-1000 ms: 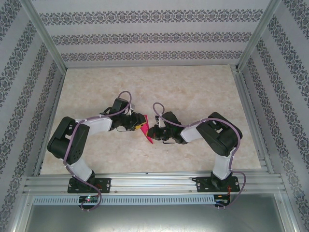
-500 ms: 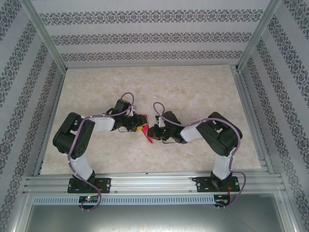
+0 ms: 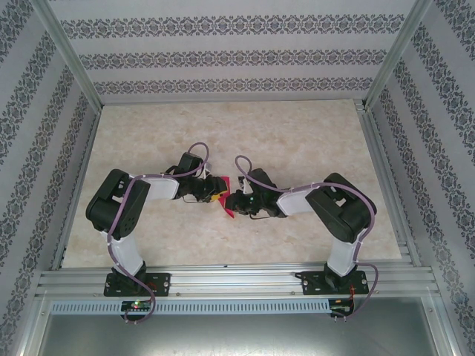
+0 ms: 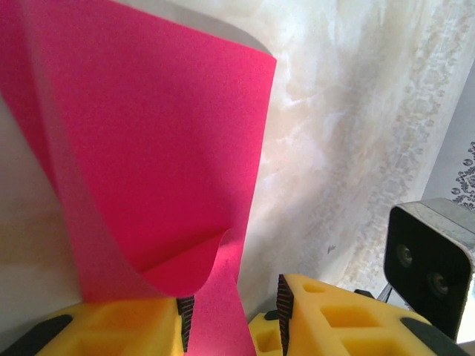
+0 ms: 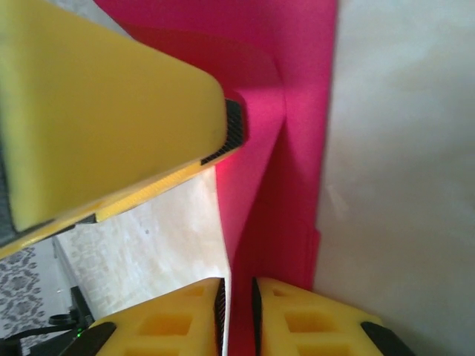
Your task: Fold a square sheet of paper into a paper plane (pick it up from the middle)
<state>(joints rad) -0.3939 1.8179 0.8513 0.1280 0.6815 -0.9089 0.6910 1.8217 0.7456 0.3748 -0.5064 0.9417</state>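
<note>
The square sheet of paper (image 3: 229, 213) is magenta-pink, folded and curled, and lies between the two grippers at mid-table. In the left wrist view the paper (image 4: 148, 148) bends into a loop and a strip of it runs down between my left gripper's (image 4: 231, 319) yellow fingers. It lies against the left pad, with a clear gap to the right pad. In the right wrist view a folded edge of the paper (image 5: 297, 185) stands in the narrow slot of my right gripper (image 5: 239, 319), with a thin sliver of table showing beside it. The left gripper's finger (image 5: 111, 111) touches the paper from above.
The marbled tabletop (image 3: 297, 133) is bare around the arms. Patterned walls and aluminium posts (image 3: 70, 59) enclose it. The right wrist's camera block (image 4: 430, 267) sits close beside my left fingers.
My right gripper's jaws have parted slightly from shut. The left arm has shifted a little to the right, and less of the paper shows from above.
</note>
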